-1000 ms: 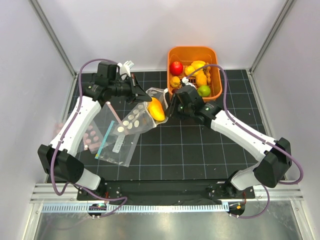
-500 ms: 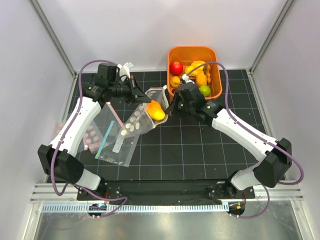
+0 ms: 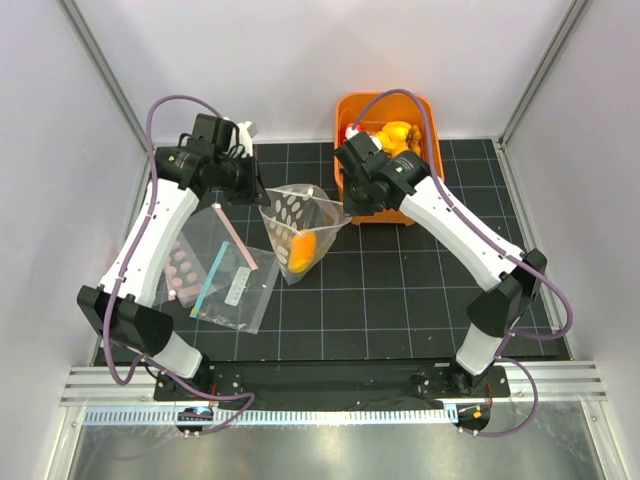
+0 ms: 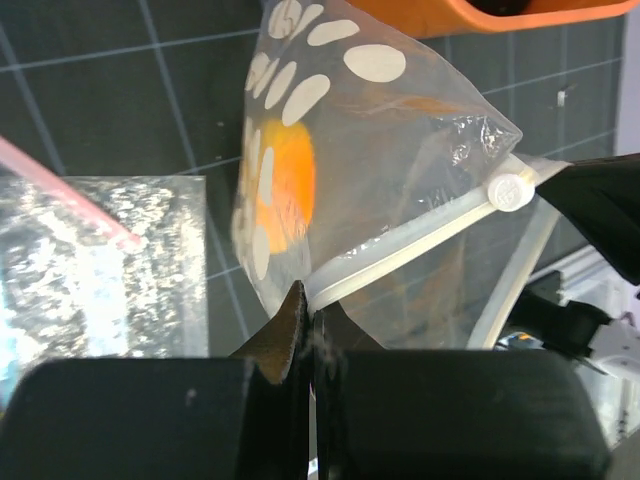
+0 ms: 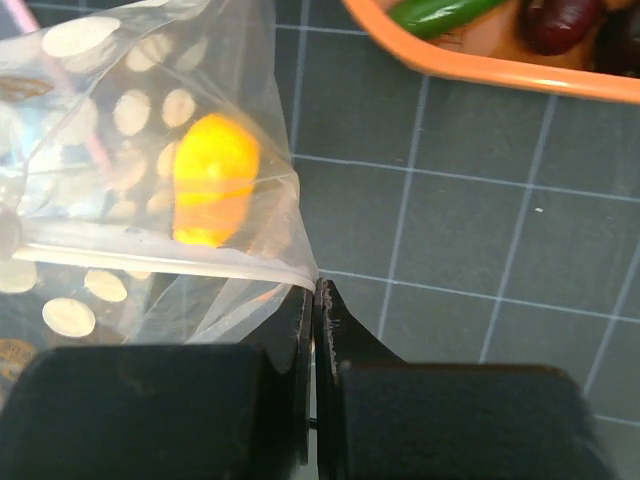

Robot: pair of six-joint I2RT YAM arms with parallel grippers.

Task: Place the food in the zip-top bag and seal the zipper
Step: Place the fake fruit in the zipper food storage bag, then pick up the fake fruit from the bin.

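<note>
The dotted zip-top bag (image 3: 298,215) hangs above the mat, stretched between my two grippers with its mouth up. One orange-yellow mango (image 3: 302,250) lies at its bottom and shows through the plastic in the left wrist view (image 4: 285,185) and the right wrist view (image 5: 213,175). My left gripper (image 3: 263,197) is shut on the left end of the mouth edge (image 4: 308,298). My right gripper (image 3: 343,207) is shut on the right end (image 5: 318,285). The zipper (image 4: 420,235) runs taut between them (image 5: 150,258). The rest of the food (image 3: 392,132) is in the orange basket (image 3: 425,105), partly hidden by my right arm.
On the left of the mat lie a clear bag with a teal strip and white label (image 3: 235,288), a bag with pink dots (image 3: 180,270) and a loose pink strip (image 3: 236,232). The basket rim (image 5: 480,65) is just beyond my right gripper, holding a green piece (image 5: 430,10) and a dark purple piece (image 5: 555,20).
The bag now hangs upright between both grippers. The mango has slid from the mouth to the bottom. My right arm has swung back toward the basket.
</note>
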